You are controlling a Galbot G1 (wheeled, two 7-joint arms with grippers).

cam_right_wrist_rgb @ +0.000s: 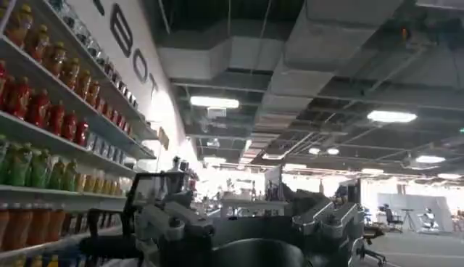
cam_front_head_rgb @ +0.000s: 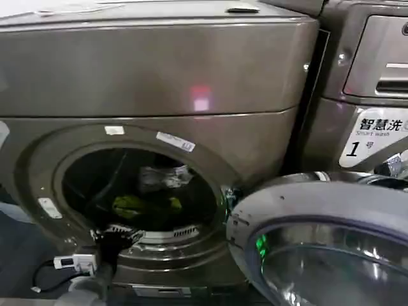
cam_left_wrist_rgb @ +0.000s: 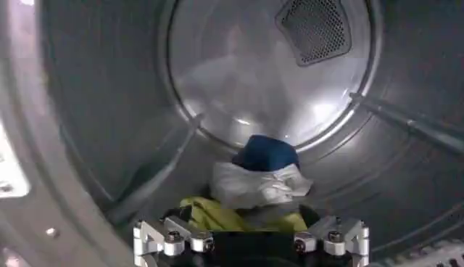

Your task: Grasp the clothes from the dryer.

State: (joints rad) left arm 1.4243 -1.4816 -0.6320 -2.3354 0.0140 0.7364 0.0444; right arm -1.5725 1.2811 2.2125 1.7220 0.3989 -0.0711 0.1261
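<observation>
Left gripper (cam_front_head_rgb: 118, 237): at the porthole's lower lip, fingers spread apart, holding nothing.
Clothes (cam_left_wrist_rgb: 250, 190): heaped on the drum floor just past the fingers; yellow-green nearest, white on it, dark blue behind.
Dryer (cam_front_head_rgb: 153, 70): bronze-grey, door (cam_front_head_rgb: 319, 248) swung open to the right.
Left wrist view: steel drum, perforated vent (cam_left_wrist_rgb: 315, 29) in the back wall.
Right gripper (cam_right_wrist_rgb: 254, 232): raised, facing shelves of bottles (cam_right_wrist_rgb: 43, 109) and ceiling lights; fingers open.

Three garments (cam_left_wrist_rgb: 255, 190), two machines (cam_front_head_rgb: 153, 95), one open door (cam_front_head_rgb: 325, 242).
</observation>
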